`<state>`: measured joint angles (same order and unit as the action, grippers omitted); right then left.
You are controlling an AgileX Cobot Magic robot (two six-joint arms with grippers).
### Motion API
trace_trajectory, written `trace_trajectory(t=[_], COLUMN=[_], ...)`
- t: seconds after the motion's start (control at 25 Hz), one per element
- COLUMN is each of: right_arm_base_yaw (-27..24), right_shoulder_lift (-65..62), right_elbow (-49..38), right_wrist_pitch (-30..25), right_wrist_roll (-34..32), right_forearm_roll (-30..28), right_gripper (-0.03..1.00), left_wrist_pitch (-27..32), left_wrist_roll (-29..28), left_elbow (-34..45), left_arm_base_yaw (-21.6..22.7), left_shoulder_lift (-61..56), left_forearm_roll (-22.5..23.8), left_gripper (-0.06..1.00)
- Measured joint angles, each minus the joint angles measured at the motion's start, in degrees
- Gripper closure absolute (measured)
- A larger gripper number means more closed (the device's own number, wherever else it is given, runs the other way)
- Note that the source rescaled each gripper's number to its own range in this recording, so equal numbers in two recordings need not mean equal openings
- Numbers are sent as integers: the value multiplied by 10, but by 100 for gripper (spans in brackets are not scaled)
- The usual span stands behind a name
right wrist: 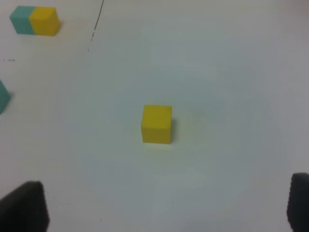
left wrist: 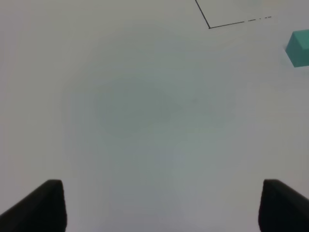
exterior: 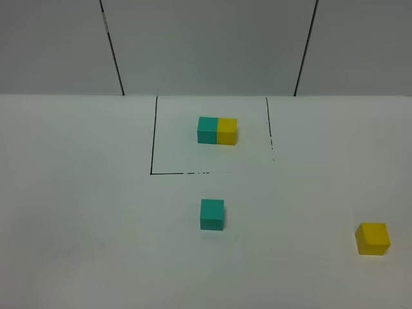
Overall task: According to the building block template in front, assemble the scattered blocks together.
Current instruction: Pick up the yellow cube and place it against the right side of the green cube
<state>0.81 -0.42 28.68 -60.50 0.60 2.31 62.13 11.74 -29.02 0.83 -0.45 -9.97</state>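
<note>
The building block template (exterior: 217, 131), a teal cube joined to a yellow one, lies inside the black-outlined square at the back; the right wrist view shows it too (right wrist: 35, 21). A loose teal cube (exterior: 212, 214) sits in front of that square, and it shows at the edge of the left wrist view (left wrist: 299, 47). A loose yellow cube (exterior: 373, 239) rests at the front right, and it lies ahead of my right gripper (right wrist: 166, 208) in the right wrist view (right wrist: 157, 124). Both grippers are out of the exterior view. My left gripper (left wrist: 161, 205) stands open over bare table. The right gripper is open too.
A black outline (exterior: 153, 138) marks a square on the white table (exterior: 77, 212). Grey wall panels with dark seams (exterior: 112, 48) stand behind the table's far edge.
</note>
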Motion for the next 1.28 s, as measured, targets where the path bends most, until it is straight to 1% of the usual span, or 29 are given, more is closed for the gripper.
trace_trajectory(t=[1.28], right_arm_base_yaw=[0], right_shoulder_lift=[0], right_elbow=[0], right_wrist_pitch=[0], right_wrist_roll=[-6], right_forearm_roll=[-4], right_gripper=[-3], left_wrist_pitch=[-4], left_wrist_roll=[0], left_elbow=[0], left_arm_base_yaw=[0], left_shoulder_lift=[0], left_forearm_roll=[0], left_gripper=[18])
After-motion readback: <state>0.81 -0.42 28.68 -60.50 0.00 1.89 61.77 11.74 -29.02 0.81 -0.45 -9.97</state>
